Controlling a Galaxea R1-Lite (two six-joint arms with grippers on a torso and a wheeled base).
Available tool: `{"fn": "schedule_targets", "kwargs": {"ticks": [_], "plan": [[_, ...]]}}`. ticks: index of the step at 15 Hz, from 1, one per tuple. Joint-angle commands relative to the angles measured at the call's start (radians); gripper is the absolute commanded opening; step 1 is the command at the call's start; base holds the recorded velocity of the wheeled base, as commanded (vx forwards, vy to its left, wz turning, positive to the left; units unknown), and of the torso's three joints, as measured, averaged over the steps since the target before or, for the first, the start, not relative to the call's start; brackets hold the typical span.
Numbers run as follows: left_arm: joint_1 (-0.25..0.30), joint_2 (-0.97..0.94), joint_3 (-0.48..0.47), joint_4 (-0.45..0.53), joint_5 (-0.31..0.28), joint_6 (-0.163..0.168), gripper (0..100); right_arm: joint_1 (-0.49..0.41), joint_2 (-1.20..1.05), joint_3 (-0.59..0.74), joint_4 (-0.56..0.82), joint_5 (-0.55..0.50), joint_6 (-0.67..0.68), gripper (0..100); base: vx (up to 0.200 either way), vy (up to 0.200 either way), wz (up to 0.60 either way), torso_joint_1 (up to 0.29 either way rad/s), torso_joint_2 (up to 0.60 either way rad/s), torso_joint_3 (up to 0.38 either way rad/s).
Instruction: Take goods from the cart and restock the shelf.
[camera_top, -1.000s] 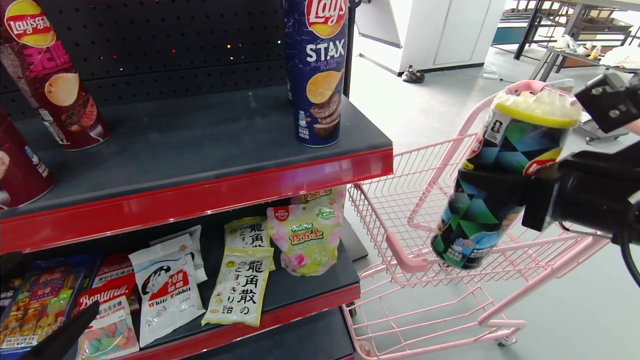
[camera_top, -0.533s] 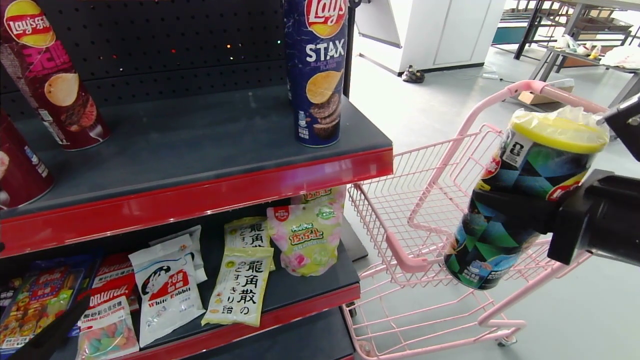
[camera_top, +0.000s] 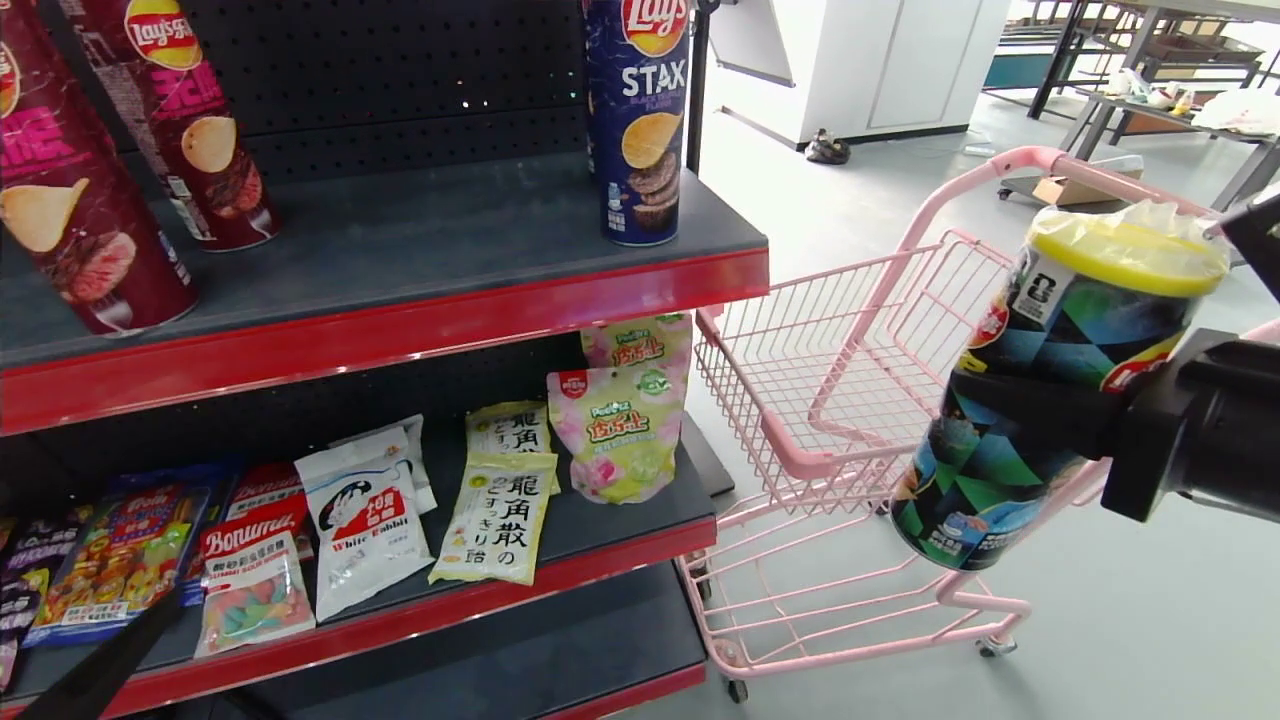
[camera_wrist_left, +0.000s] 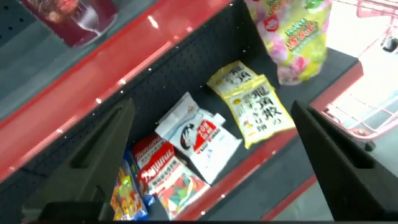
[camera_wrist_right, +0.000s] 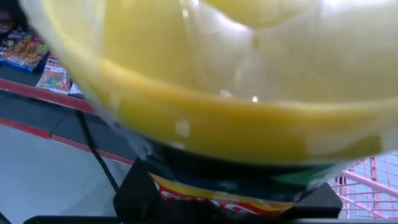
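Note:
A chip can (camera_top: 1050, 400) with a yellow lid and a black, green and blue triangle pattern hangs tilted at the right, beside the pink cart (camera_top: 850, 330). My right gripper (camera_top: 1040, 412) is shut on its middle, and the yellow lid (camera_wrist_right: 211, 93) looms close in the right wrist view. The shelf's upper board (camera_top: 420, 240) carries a blue chip can (camera_top: 637, 120) at its right end and maroon cans (camera_top: 195, 130) at the left. My left gripper (camera_wrist_left: 211, 180) is open and holds nothing, low in front of the lower shelf's snack bags (camera_wrist_left: 193, 140).
The lower shelf (camera_top: 600, 545) holds several flat snack bags, with a pink-green pouch (camera_top: 620, 430) standing at its right end. The cart basket looks bare inside. Open grey floor (camera_top: 1100, 640) lies to the right, with tables and a white cabinet (camera_top: 880, 60) far behind.
My right gripper carried the can slightly right beside the cart. The whole head view then shifted, so the camera moved; the shelf goods stayed put.

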Motion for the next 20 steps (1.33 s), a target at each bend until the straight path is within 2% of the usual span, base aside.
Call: {"fn": "schedule_targets", "kwargs": {"ticks": [1,3,10,16,20], "plan": [[-0.001,0.0,0.001,-0.001,-0.001,0.0,100,0.001,0.003,0.0,-0.001,0.0,-0.002,0,-0.2,0.0,0.0,0.002,0.0,0.002],[-0.001,0.002,0.001,-0.002,-0.004,-0.002,100,0.001,0.006,0.002,-0.002,-0.002,-0.002,0,0.0,0.0,0.0,0.0,0.0,0.0],[-0.001,0.002,0.001,-0.002,-0.007,-0.002,100,0.001,0.015,0.003,-0.002,-0.031,-0.002,0,0.0,0.0,0.6,0.001,0.0,0.003],[-0.001,0.002,0.004,-0.002,-0.007,-0.002,100,0.002,0.038,-0.003,-0.004,-0.033,-0.024,0,0.0,0.0,0.0,0.008,-0.03,-0.022],[-0.001,0.003,0.006,-0.002,-0.009,-0.002,100,0.001,0.05,-0.024,-0.004,-0.028,-0.024,0,0.0,0.0,0.0,0.104,-0.41,-0.303]]}}
